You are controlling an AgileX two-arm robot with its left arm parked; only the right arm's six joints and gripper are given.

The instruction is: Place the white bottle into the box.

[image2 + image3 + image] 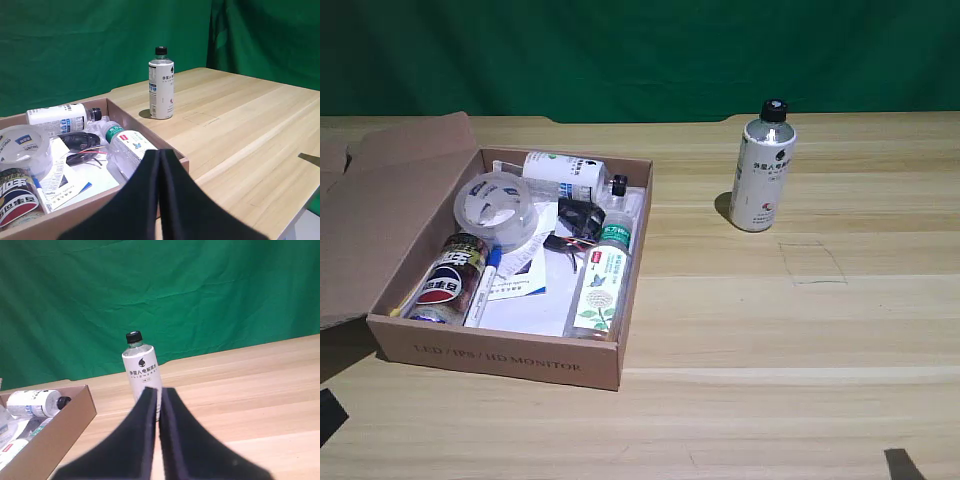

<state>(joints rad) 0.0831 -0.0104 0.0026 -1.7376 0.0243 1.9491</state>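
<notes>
The white bottle (764,167) stands upright on the surface (800,330), near its far edge and well apart from the box (500,355), which lies open toward the exterior view's left. In the box lie a tape roll (496,208), a can (450,280), a green-capped bottle (600,280) and another white bottle (560,176). The hand (160,410) has its fingers together, short of the white bottle and not touching it.

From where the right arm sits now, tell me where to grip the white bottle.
Probably best at mid-body, coming in level from the side. The white bottle stands upright and alone on the table, apart from the box; its straight round wall suits the right gripper better than the narrow cap.
</notes>
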